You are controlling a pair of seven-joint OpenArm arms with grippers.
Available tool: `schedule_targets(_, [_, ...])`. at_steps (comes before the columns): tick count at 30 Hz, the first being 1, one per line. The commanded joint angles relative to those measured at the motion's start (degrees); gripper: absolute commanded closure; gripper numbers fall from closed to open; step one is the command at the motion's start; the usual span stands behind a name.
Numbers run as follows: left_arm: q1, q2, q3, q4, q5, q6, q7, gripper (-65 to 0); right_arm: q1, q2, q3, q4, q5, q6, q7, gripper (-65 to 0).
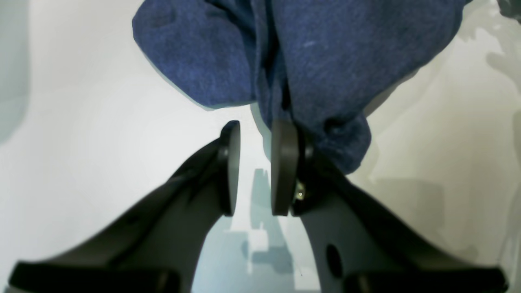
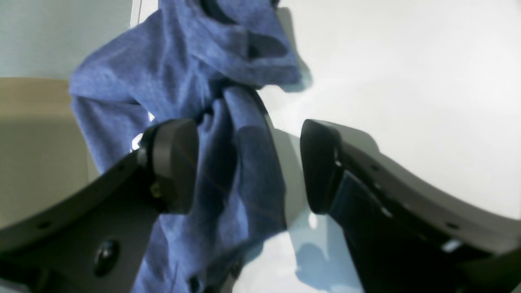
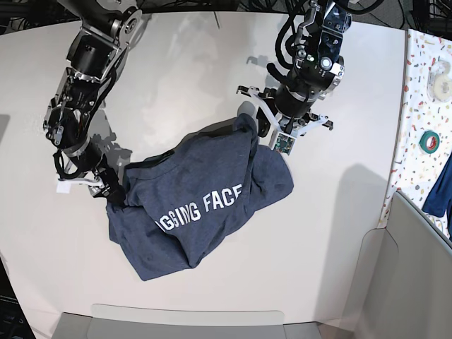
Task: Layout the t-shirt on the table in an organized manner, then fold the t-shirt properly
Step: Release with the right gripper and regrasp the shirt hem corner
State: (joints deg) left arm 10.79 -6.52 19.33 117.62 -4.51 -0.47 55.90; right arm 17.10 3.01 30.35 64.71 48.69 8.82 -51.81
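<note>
Two arms reached onto the table [image 3: 212,63] from the top of the base view, one at each side of the t-shirt [image 3: 205,205]. That shirt lay crumpled a little below the middle of the frame, dark navy, with white lettering running up toward the right across its front; part of the lettering was lost in a fold. Its lower left corner spread flat toward the bottom of the frame, while its upper right part was bunched up into a ridge.

At the upper right of the base view, the left gripper [image 3: 272,131] sat at the raised ridge of cloth. From the left wrist view its fingers [image 1: 285,167] stood a small way apart, with bare white table showing in the gap between them. Blue fabric [image 1: 309,61] hung across the top of that frame and came down behind the right-hand pad, clear of it, and nothing lay between the two pads.

At the left of the base view, the right gripper [image 3: 106,187] met the shirt's left edge. The right wrist view showed its fingers [image 2: 175,162] spread wide, with a twisted fold of blue cloth [image 2: 240,171] lying in the gap, against the left-hand pad and clear of the right-hand one. The pads were not pressed together on it.

Along the right edge of the base view ran a speckled surface [image 3: 424,106] holding a roll of green tape [image 3: 429,140].
</note>
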Motion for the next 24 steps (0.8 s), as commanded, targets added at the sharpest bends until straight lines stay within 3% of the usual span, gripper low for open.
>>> schedule_targets(1, [-0.5, 0.1, -0.2, 0.9, 0.1, 0.0, -0.9, -13.6, 1.0, 0.1, -0.1, -1.1, -0.7, -0.8, -0.7, -39.4])
schedule_targets(24, [-0.5, 0.2, -0.3, 1.0, 0.1, 0.0, -0.7, -13.6, 2.5, 0.1, -6.0, -8.4, -0.9, -1.3, -0.8, -37.9])
